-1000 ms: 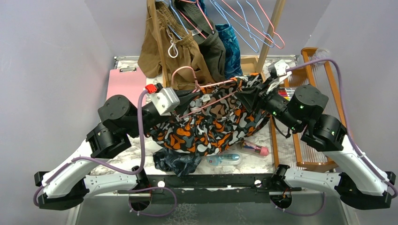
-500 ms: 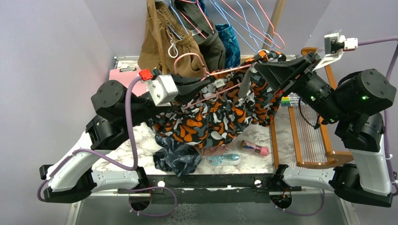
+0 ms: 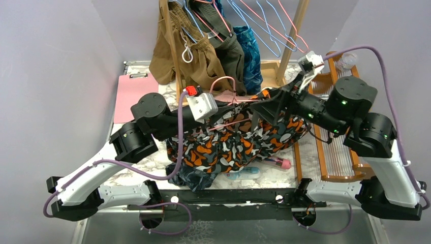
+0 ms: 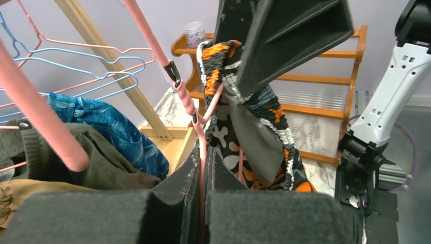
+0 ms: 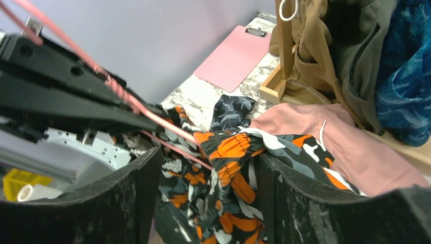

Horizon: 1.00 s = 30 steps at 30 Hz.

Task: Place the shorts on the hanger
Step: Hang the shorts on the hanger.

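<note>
The camouflage-print shorts (image 3: 228, 145) hang draped over the thin pink hanger (image 3: 222, 81) above the table. My left gripper (image 3: 229, 103) is shut on the hanger's wire just below the hook; in the left wrist view the pink hanger (image 4: 183, 96) runs straight between the closed pads (image 4: 175, 185). My right gripper (image 3: 260, 111) stands open at the shorts' right end. In the right wrist view its gripper (image 5: 208, 198) straddles the bunched orange waistband of the shorts (image 5: 228, 152) without pinching it, and the hanger (image 5: 117, 86) slants in from the upper left.
A wooden rack (image 3: 173, 46) at the back carries brown, green and blue garments and several wire hangers. A pink clipboard (image 3: 136, 89) lies back left. Dusty-pink shorts (image 5: 356, 147) and navy leaf-print shorts (image 3: 190, 175) lie under the load. A wooden frame (image 3: 338, 152) stands right.
My right arm dropped from its raised pose back toward the hanger, and its jaws went from shut to open, releasing the shorts. My left arm shifted the hanger rightward.
</note>
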{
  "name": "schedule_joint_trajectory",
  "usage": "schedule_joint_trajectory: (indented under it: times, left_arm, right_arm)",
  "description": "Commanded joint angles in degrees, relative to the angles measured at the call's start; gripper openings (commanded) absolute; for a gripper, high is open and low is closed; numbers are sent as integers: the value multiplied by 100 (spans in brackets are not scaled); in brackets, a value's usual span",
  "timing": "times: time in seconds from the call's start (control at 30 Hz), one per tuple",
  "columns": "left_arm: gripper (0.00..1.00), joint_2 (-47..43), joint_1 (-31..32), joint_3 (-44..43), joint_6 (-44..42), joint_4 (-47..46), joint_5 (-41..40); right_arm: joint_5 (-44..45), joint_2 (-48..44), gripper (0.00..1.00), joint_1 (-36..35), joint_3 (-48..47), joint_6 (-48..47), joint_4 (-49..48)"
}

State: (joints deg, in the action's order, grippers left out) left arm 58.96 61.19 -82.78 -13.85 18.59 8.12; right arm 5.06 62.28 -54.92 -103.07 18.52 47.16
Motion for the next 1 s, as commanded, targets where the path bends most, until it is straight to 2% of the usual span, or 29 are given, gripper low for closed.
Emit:
schedule_joint_trajectory:
  times: [0.0, 0.27, 0.43, 0.57, 0.87, 0.97]
  left_arm:
    - [0, -376, -10, -159, 31, -183, 57]
    - [0, -547, -11, -189, 119, 427, 942]
    - [0, -332, -11, -287, 161, 912, 1648]
    - [0, -127, -10, -288, 162, 1043, 1827]
    - [0, 82, -10, -389, 33, 1038, 1856]
    - [0, 143, -10, -405, 4, 1041, 1884]
  right_arm:
    - [-552, -391, 70, -19, -367, -749, 273]
    - [-1736, -716, 70, -19, -258, -1710, -554]
    - [-2747, -465, 68, -17, -46, -2062, -790]
    - [-3344, -319, 66, -19, 214, -2167, -980]
    - [-3640, -296, 61, -19, 1079, -2219, -1183]
    - [-3475, -317, 53, -19, 1302, -2185, -1321]
